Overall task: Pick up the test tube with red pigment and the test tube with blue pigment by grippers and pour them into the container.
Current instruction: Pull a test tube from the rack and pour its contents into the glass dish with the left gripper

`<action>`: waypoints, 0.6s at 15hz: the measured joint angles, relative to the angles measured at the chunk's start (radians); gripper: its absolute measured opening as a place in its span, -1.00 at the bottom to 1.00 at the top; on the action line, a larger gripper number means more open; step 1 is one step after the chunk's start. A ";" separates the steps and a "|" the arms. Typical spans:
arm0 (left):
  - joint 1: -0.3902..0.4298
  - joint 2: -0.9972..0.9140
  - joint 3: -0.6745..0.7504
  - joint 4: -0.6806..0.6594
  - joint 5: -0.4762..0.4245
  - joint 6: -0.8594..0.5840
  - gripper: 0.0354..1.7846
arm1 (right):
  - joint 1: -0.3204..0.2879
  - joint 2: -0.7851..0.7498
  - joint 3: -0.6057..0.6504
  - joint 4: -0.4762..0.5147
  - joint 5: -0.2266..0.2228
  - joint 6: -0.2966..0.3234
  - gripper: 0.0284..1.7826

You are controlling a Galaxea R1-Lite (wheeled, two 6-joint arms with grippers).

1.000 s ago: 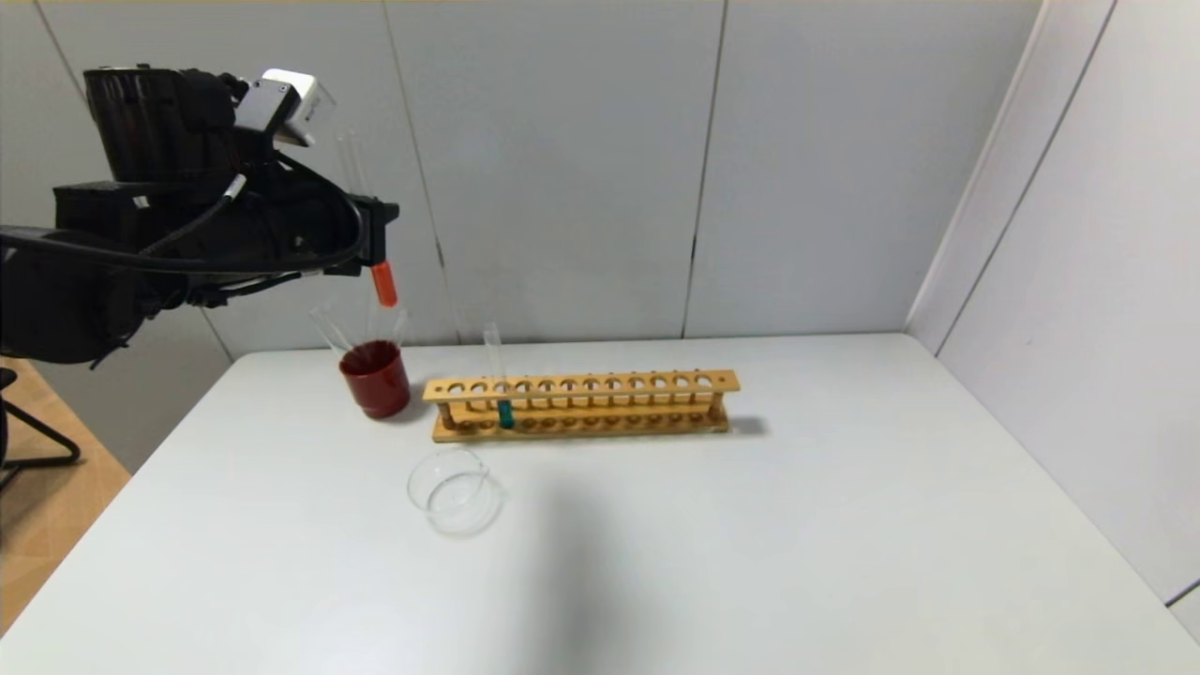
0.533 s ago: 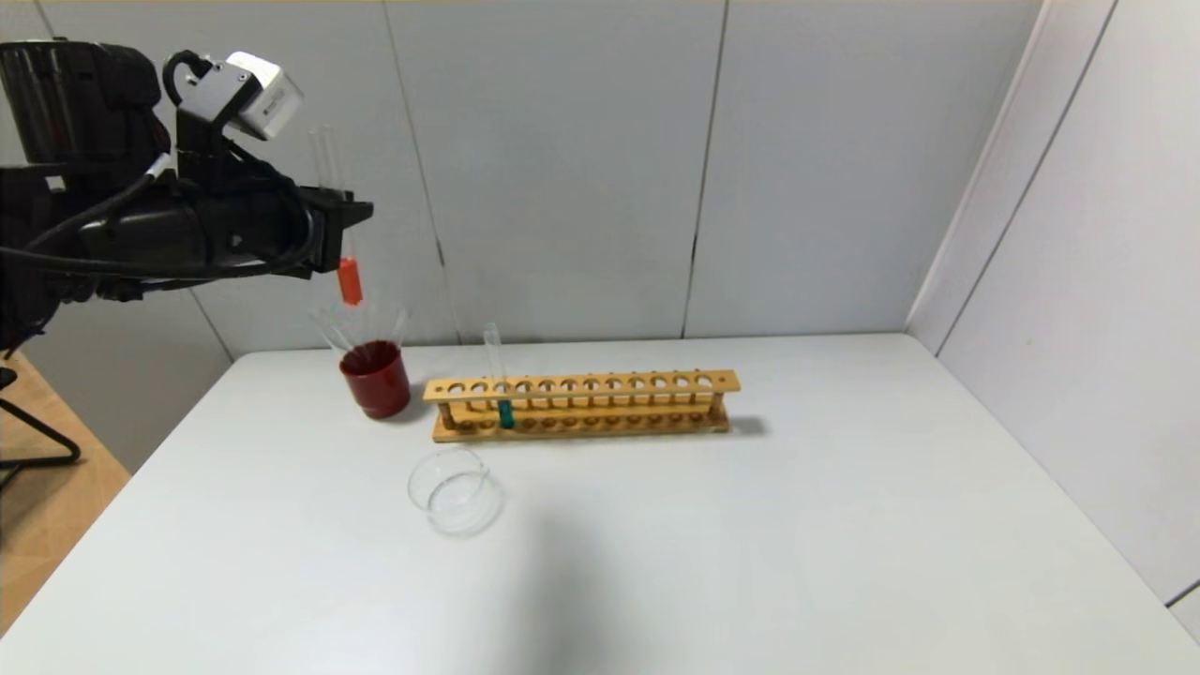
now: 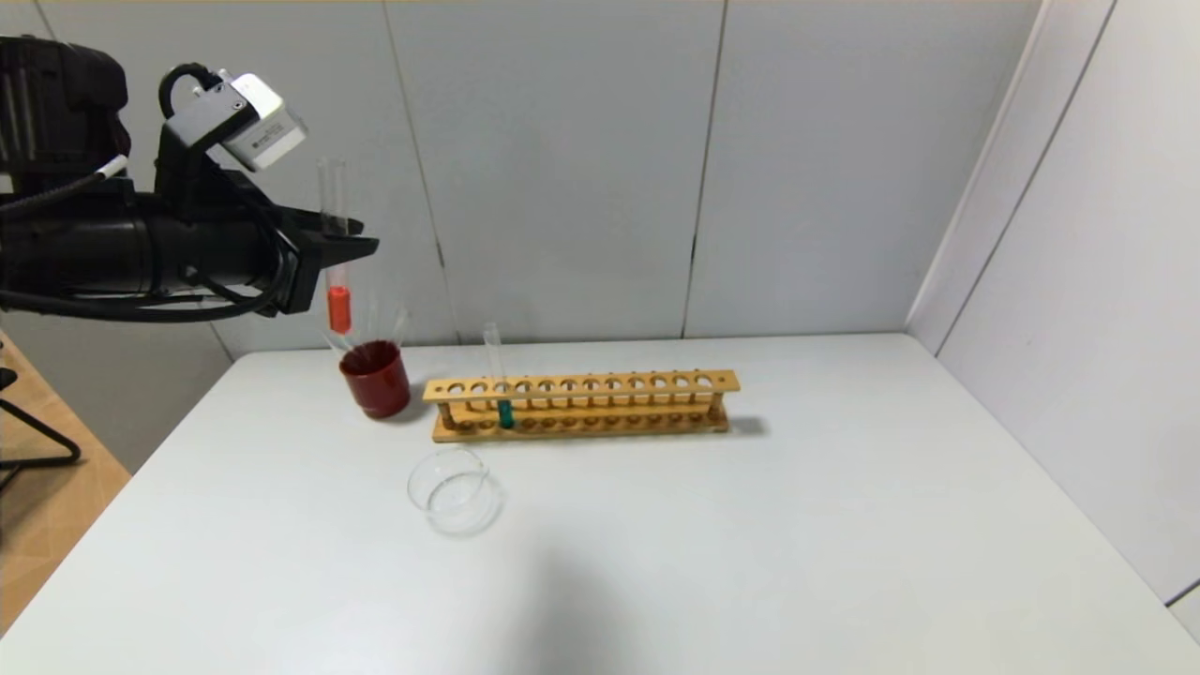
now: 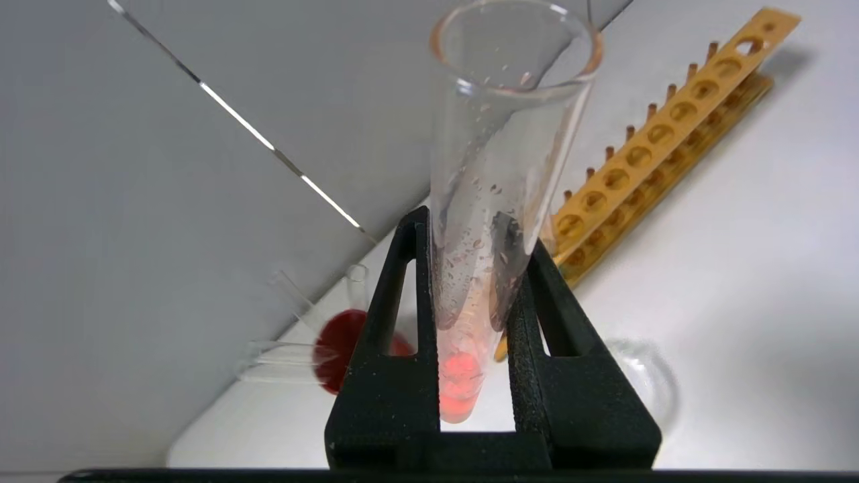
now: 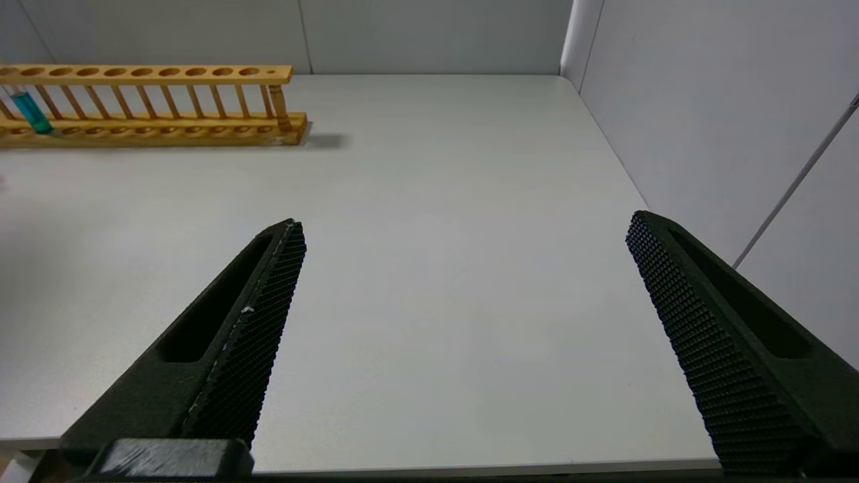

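Note:
My left gripper is shut on the test tube with red pigment and holds it upright, high above the table's far left, over the dark red cup. In the left wrist view the tube stands between the black fingers, orange-red liquid at its bottom. The test tube with blue pigment stands in the wooden rack; it also shows in the right wrist view. The clear glass container sits in front of the rack's left end. My right gripper is open and empty near the table's front edge.
The dark red cup holds plain colourless tubes. The rack spans the table's far middle. Grey walls close the back and right. The table's left edge drops to a wooden floor.
My left gripper has drawn back to the left with the red tube and turned it from slightly tilted to upright. The tube now hangs at about the same height, well above the red cup.

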 joint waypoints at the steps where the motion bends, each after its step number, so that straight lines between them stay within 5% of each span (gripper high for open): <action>1: 0.008 -0.001 -0.003 0.008 -0.003 0.045 -0.66 | 0.000 0.000 0.000 0.000 0.000 0.000 0.96; 9: 0.079 -0.020 -0.083 0.318 0.001 0.457 -0.66 | 0.000 0.000 0.000 0.000 0.000 0.000 0.96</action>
